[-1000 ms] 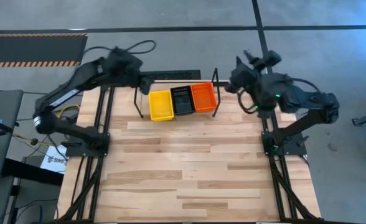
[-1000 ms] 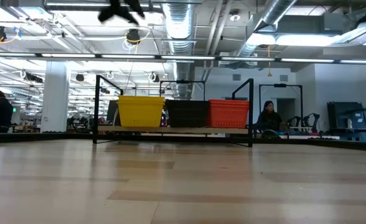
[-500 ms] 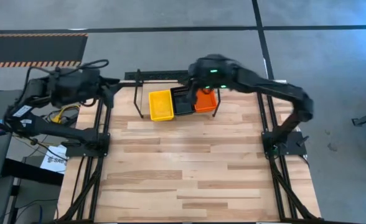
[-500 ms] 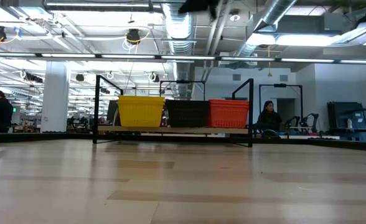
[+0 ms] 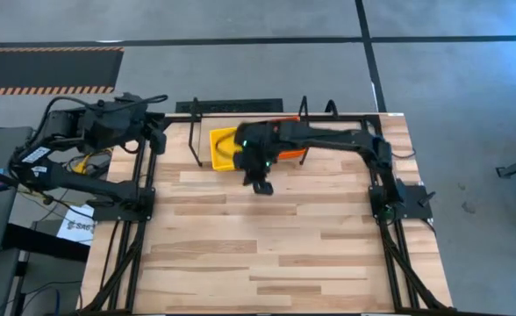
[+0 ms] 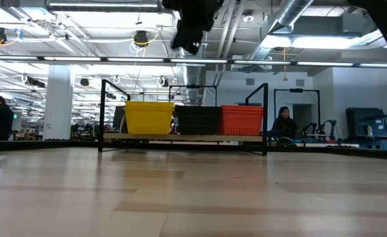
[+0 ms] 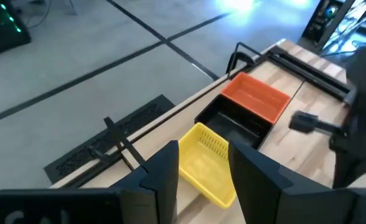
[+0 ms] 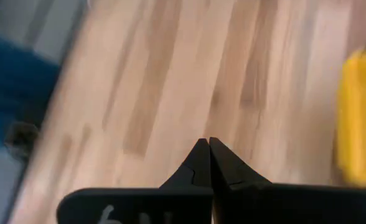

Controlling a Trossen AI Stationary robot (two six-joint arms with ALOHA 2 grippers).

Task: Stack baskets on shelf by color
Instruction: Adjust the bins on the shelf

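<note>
The counter (image 5: 267, 237) is a top of pale wooden planks in mixed tones, carried on a black frame, with grey concrete floor around it. At its far edge stands the shelf (image 6: 180, 138), a light board in a black wire frame, and on it sit the baskets in a row, touching: yellow (image 6: 149, 117), black (image 6: 197, 120) and red-orange (image 6: 241, 120) (each looks like a stack, though the layers are hard to count). The right gripper (image 5: 262, 186) reaches across from the right of the shelf and hangs above bare planks just in front of the yellow basket, its fingers pressed together on nothing. The left gripper (image 7: 201, 171) waits off the shelf's left end, fingers parted and empty. Beyond the shelf lies a large hall with ceiling ducts (image 6: 187, 26), strip lights and seated people (image 6: 284, 125).
</note>
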